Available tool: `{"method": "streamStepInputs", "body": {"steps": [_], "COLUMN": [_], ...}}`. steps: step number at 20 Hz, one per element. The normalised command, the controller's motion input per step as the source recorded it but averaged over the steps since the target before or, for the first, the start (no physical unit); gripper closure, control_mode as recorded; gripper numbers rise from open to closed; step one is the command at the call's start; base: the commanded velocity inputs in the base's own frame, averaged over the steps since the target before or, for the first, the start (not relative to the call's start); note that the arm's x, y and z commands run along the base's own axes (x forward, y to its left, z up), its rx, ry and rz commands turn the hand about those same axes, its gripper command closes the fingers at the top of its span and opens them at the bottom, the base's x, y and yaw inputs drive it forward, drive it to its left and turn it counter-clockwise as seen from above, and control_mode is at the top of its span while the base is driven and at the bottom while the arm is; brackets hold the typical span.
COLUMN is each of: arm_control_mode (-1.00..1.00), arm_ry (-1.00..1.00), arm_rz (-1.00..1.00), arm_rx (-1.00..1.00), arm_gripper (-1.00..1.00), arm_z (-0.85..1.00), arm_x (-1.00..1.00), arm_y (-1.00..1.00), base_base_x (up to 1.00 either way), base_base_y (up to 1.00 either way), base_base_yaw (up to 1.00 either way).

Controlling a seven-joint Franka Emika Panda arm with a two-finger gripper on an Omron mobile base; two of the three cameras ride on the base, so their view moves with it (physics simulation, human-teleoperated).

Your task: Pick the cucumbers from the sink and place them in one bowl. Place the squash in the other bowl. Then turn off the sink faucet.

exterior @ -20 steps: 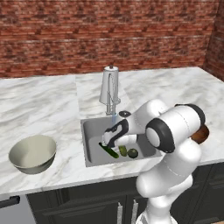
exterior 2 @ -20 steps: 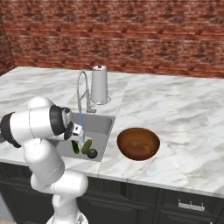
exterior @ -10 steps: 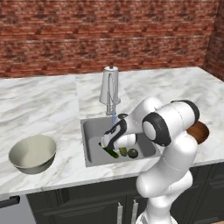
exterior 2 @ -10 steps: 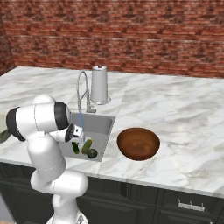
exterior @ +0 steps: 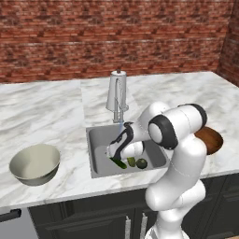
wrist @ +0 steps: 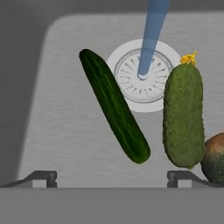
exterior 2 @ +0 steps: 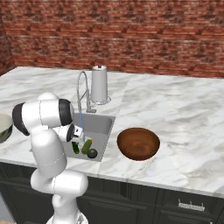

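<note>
- Two cucumbers in the sink (exterior: 100,140): one long, thin, dark green cucumber (wrist: 114,105); one shorter, plumper, lighter green cucumber (wrist: 183,116);
- One squash (wrist: 214,159), small, round and dark;
- Two bowls on the worktop (exterior: 42,109): one pale grey-beige bowl (exterior: 34,163); one reddish-brown wooden bowl (exterior 2: 138,143);
- One faucet (exterior 2: 99,85); one stream of water (wrist: 151,35);
- One drain (wrist: 143,75).

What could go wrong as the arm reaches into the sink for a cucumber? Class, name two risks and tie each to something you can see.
1. The open gripper spans only the long dark cucumber, and the right finger is in line with the plumper cucumber, so reaching down may bump the plumper one.
2. The squash sits against the plumper cucumber, so a nudge could roll it away.
3. Water is pouring onto the drain, which may leave the vegetables slippery.
</note>
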Motion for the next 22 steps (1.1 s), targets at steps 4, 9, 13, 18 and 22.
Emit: {"method": "streamStepInputs", "body": {"steps": [4,9,13,18,22], "arm_control_mode": [-1.0,-1.0,-1.0,-1.0,-1.0], "arm_ry": [0.0,0.0,0.0,0.0,0.0], "arm_rz": [0.0,0.0,0.0,0.0,0.0], "arm_rx": [0.0,0.0,0.0,0.0,0.0], "arm_gripper": [-1.0,-1.0,-1.0,-1.0,-1.0], "arm_z": [-0.11,-0.11,-0.07,-0.07,-0.13], "arm_x": [0.09,0.1,0.11,0.13,0.14], "arm_y": [0.1,0.07,0.0,0.0,0.0], "base_base_x": [0.0,0.0,0.0,0.0,0.0], "base_base_y": [0.0,0.0,0.0,0.0,0.0], "base_base_yaw": [0.0,0.0,0.0,0.0,0.0]}}
